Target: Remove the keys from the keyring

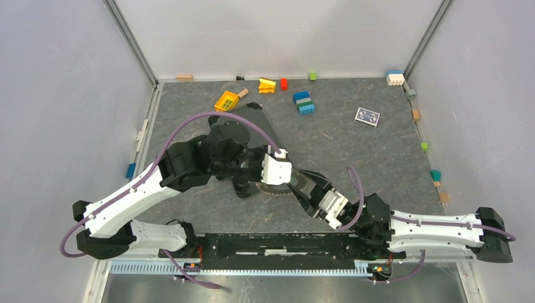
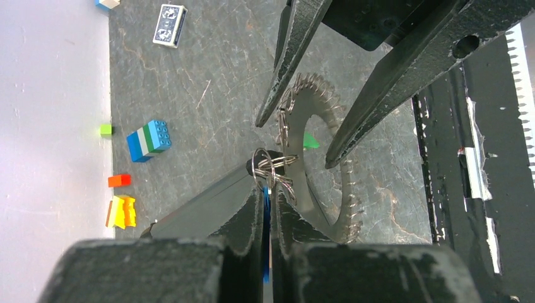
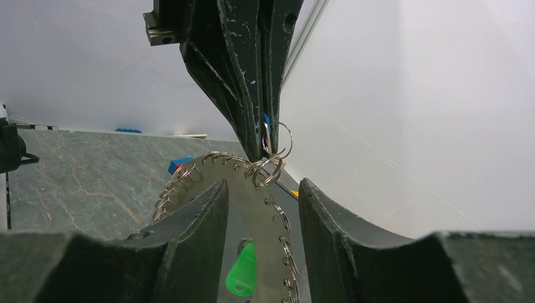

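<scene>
Dark grey slate-patterned table (image 1: 378,158) fills the top view, boxed in by pale walls. Toy bricks sit toward 12 o'clock: a blue-green-white brick stack (image 1: 304,103), a yellow block (image 1: 227,101) and a red brick (image 1: 283,83). A small printed card (image 1: 367,116) lies toward 2 o'clock.

Both arms meet just on the 6 o'clock side of the table's centre, the left reaching in from 8 o'clock and the right from 4 o'clock. The keyring (image 3: 255,218) is there between them, a broad curved metal band with small split rings (image 3: 167,199) crowded along its rim like gear teeth. A green tag (image 3: 241,271) hangs inside the curve. Whether the band's lower edge rests on the table cannot be told.

The left gripper (image 2: 269,192) is pinched tight, with only a sliver of the blue key (image 2: 266,211) showing between its pads. A cluster of small split rings (image 3: 277,148) bunches at its tips, right at the band's edge.

The right gripper (image 3: 263,186) stands parted to a middling width. In its own wrist view one finger sits at 7 o'clock and the other at 5 o'clock. They straddle the band, with a gap visible on each side, so they hold nothing.
</scene>
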### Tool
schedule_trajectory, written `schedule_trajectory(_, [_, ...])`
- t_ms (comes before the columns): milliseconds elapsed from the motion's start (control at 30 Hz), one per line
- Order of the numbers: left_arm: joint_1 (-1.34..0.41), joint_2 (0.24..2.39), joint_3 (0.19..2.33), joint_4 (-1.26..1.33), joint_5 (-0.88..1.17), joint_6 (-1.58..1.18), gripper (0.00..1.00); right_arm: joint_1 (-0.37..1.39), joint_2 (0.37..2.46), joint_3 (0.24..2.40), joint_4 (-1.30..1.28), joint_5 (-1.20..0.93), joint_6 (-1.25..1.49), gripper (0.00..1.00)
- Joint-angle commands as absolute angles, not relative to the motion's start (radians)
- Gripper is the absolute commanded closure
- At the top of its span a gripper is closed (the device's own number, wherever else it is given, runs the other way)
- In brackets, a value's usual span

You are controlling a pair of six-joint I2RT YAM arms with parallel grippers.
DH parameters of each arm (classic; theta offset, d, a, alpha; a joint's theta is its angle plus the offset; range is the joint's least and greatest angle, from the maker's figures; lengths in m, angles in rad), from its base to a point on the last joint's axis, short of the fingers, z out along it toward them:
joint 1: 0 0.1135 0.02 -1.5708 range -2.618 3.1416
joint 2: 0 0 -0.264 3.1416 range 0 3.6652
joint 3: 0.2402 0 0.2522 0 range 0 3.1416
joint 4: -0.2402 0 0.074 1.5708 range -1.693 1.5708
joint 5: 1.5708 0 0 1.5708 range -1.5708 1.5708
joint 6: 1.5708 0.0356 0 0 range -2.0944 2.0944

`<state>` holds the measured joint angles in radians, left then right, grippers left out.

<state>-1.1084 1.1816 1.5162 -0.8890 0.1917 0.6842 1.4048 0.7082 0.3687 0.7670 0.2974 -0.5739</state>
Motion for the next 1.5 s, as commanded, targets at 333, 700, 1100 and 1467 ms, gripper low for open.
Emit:
schedule_trajectory(333, [-1.114,1.163,1.548,-0.861,0.239,0.645,0.98,1.404,0.754,0.425,0.894,0.349,-0.558,0.64])
schedule_trajectory(700, [-1.114,1.158,1.541,-0.859,0.246,0.651,0.98,1.404,0.761,0.422,0.885,0.358,-0.536,0.83])
schedule_trajectory(1100, [-1.113,1.154,1.534,-0.859,0.265,0.663,0.98,1.403,0.794,0.433,0.867,0.347,-0.520,0.91])
schedule_trajectory(1467, [-1.114,1.141,1.509,-0.857,0.270,0.704,0.98,1.403,0.744,0.424,0.861,0.366,-0.527,1.00])
